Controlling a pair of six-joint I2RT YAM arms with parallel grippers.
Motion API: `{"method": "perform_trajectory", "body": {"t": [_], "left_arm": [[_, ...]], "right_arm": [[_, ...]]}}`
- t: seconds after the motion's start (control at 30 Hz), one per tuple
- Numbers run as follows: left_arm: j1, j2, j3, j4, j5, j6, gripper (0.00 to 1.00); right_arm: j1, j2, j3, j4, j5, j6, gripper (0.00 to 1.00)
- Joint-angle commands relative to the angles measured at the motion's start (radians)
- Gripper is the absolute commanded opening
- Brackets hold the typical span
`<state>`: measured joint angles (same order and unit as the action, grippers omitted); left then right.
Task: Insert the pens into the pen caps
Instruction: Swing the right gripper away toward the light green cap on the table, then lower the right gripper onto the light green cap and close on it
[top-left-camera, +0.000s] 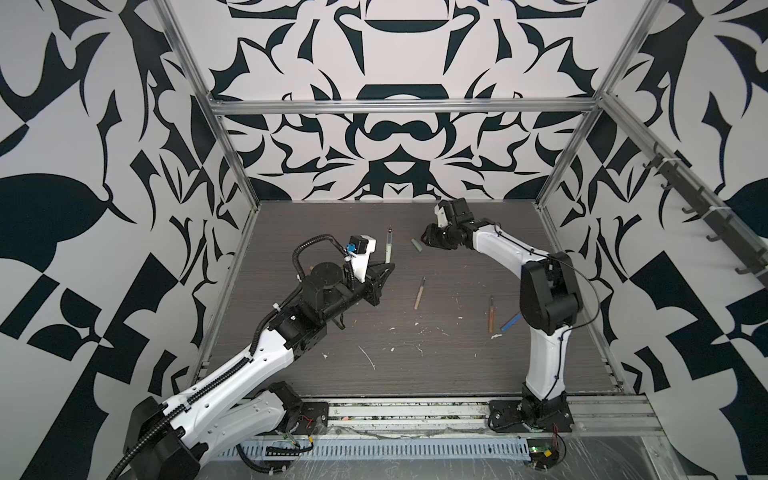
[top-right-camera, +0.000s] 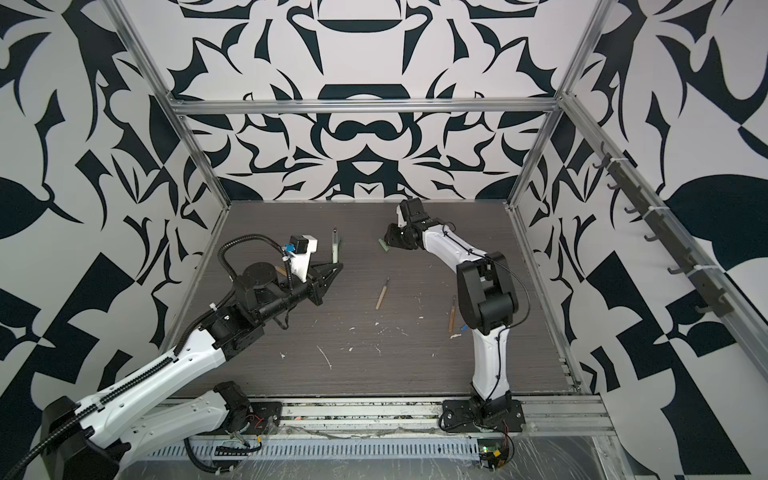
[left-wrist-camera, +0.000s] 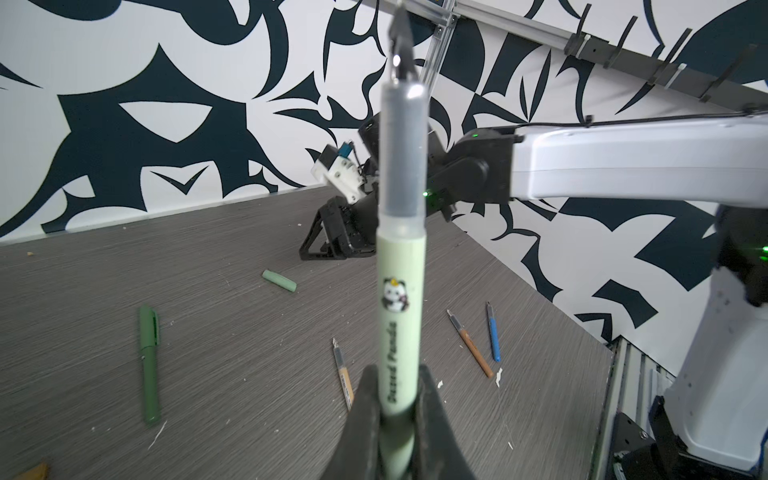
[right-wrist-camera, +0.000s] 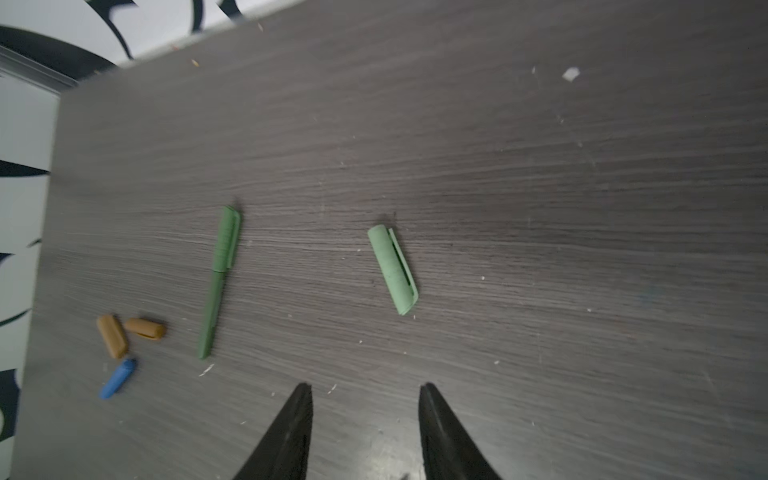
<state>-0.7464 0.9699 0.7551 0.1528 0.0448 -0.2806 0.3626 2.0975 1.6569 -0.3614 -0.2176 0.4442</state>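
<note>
Top views both show a dark grey wooden table (top-left-camera: 457, 374) with little white flecks (top-left-camera: 368, 357) scattered over its near part. Just past the flecks, on the right, a thin blue pen (top-left-camera: 511, 322) lies near a thin orange-brown pen (top-left-camera: 491, 313), and the two do not touch. A bit farther, near the middle, a thin tan pen (top-left-camera: 419, 293) lies flat with its dark tip pointing to the far side. To its left, the left gripper (left-wrist-camera: 399, 374) has its black jaws closed tight on the low end of a pale green pen with a panda picture (left-wrist-camera: 401, 311). That pen stands upright with its dark tip on top. The right wrist view shows three small caps close together on the table: a short tan cap (right-wrist-camera: 112, 336), a short orange-brown cap (right-wrist-camera: 145, 328) and a short blue cap (right-wrist-camera: 117, 378). A dark green pen with its cap on (right-wrist-camera: 218, 282) lies flat between them and a short pale green cap with a clip (right-wrist-camera: 392, 270). This pale green cap lies on its side on the far part of the table, to the right of the held pen. Farthest of all, the right gripper (right-wrist-camera: 365, 388) hangs just beside the pale green cap. Its jaws are partly open and nothing is between them.
</note>
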Motion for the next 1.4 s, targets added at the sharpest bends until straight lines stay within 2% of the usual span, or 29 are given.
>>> {"method": "perform_trajectory", "body": {"t": [0.0,0.13,0.4,0.67,0.87,1.13,1.37], "left_arm": [[0.001,0.002,0.022,-0.001,-0.013,0.008,0.00],[0.001,0.029,0.035,-0.020,0.012,-0.005,0.00],[0.001,0.038,0.044,-0.031,0.021,-0.005,0.00],[0.000,0.043,0.046,-0.041,0.014,-0.007,0.00],[-0.001,0.050,0.050,-0.048,0.022,-0.015,0.00],[0.001,0.065,0.057,-0.055,0.042,-0.023,0.00],[0.000,0.066,0.057,-0.056,0.036,-0.018,0.00]], "right_arm": [[0.003,0.069,0.158,-0.073,0.006,-0.038,0.45],[0.003,0.198,0.302,-0.122,-0.002,-0.052,0.46],[0.004,0.350,0.483,-0.162,-0.059,-0.066,0.48],[0.031,0.415,0.537,-0.209,-0.094,-0.067,0.49],[0.088,0.317,0.373,-0.172,-0.063,-0.117,0.49],[0.098,0.181,0.125,-0.064,-0.003,-0.116,0.48],[0.099,0.094,0.126,-0.104,-0.054,-0.141,0.42]]}}
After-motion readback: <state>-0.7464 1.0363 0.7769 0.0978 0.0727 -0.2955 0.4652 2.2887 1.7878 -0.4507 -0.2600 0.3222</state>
